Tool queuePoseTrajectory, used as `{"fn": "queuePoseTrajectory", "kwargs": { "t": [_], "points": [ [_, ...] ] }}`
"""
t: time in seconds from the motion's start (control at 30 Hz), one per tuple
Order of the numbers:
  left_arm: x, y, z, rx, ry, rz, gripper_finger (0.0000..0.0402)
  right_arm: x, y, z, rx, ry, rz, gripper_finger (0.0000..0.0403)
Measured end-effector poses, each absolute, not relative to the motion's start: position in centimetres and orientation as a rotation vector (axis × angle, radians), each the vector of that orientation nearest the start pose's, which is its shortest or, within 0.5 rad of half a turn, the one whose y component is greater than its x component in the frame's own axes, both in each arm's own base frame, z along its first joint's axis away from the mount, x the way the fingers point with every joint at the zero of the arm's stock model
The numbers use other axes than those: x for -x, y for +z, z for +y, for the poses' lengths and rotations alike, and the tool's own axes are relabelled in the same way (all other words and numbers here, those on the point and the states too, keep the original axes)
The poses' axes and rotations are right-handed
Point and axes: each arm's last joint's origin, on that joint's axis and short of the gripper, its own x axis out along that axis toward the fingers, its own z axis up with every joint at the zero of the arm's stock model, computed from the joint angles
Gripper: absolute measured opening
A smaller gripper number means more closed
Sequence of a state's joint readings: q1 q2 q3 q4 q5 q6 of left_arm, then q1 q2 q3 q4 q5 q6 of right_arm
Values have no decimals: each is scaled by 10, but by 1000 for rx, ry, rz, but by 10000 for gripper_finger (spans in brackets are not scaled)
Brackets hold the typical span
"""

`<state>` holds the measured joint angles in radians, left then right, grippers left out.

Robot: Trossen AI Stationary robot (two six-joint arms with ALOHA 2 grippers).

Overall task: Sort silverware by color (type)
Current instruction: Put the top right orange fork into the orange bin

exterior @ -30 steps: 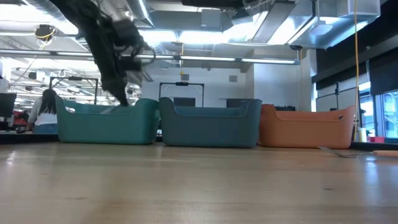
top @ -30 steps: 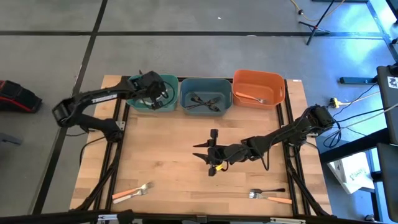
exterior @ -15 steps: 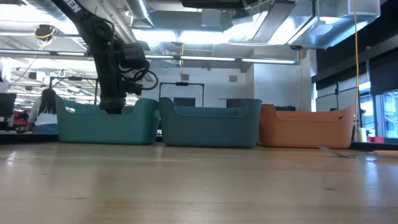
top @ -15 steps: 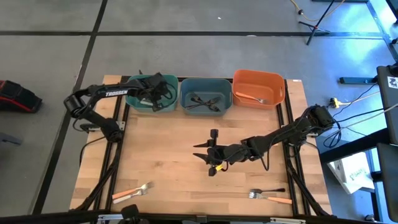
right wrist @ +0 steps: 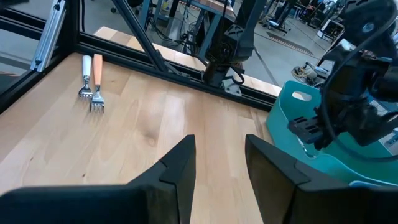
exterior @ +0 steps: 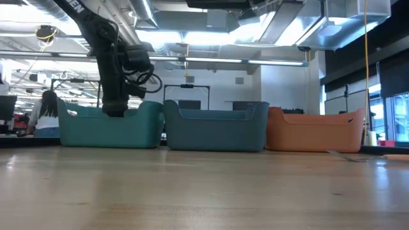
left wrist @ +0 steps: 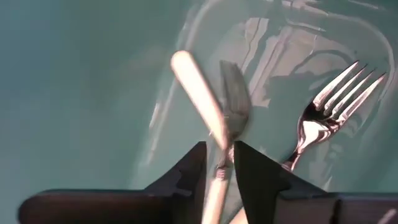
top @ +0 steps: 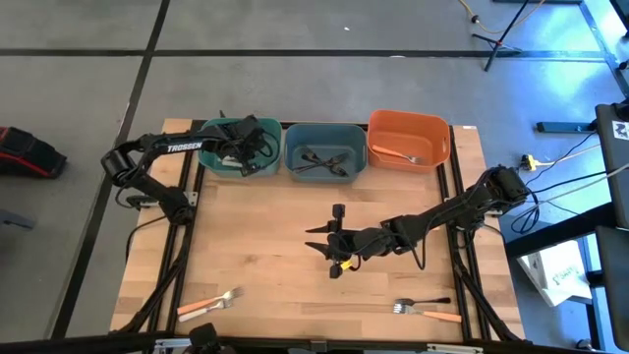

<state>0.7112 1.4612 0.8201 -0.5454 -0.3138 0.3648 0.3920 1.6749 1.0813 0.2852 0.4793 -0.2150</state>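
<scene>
Wooden slats make up the table (top: 265,236), with grey floor all round it, and I take the teal bin (top: 257,169) as my landmark. From above, my left gripper (top: 239,147) is down inside that bin, the arm reading TROSSEN in white. Next to the teal bin sits the blue bin (top: 291,147) with black forks (top: 322,158), then the orange bin (top: 442,146) holding an orange fork (top: 395,153). Well away from the teal bin, at the near edge, lie an orange and white pair (top: 208,302) and another pair (top: 426,310). My right gripper (top: 332,249) waits mid-table, fingers parted and empty

At table height, my left arm dips behind the teal bin's wall (exterior: 108,128); a person sits beyond it in the room

Through my left wrist, my fingers (left wrist: 193,168) stand narrow around the cream-handled fork (left wrist: 200,109), over the bin floor beside another fork (left wrist: 326,115). I judge it light, stiff and slick, likely to pivot; the mid-handle is the place to take one

Through my right wrist, the orange and white pair (right wrist: 91,82) lies far from the teal bin
</scene>
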Motion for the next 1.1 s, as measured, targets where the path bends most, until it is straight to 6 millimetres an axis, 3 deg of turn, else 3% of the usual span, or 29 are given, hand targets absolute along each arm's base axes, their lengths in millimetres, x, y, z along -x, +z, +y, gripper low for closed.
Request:
{"fn": "queuePoseTrajectory", "kwargs": {
  "t": [0.23,0.43,0.57,0.77,0.93,1.1],
  "points": [
    [-199,234,160,-42,662,1204,95,-350,250,130,344,-56,290,131],
    [-196,278,119,-49,486,918,95,-349,248,131,328,-56,306,131],
    [-189,288,87,-14,323,749,95,-346,241,129,316,-59,388,131],
    [-185,275,34,63,-19,570,95,-331,242,122,250,-105,520,131],
    [-186,245,0,35,-184,492,96,-311,251,113,180,-160,620,131],
    [-185,217,-21,-3,-276,419,95,-289,251,104,113,-228,768,131]
  ]
}}
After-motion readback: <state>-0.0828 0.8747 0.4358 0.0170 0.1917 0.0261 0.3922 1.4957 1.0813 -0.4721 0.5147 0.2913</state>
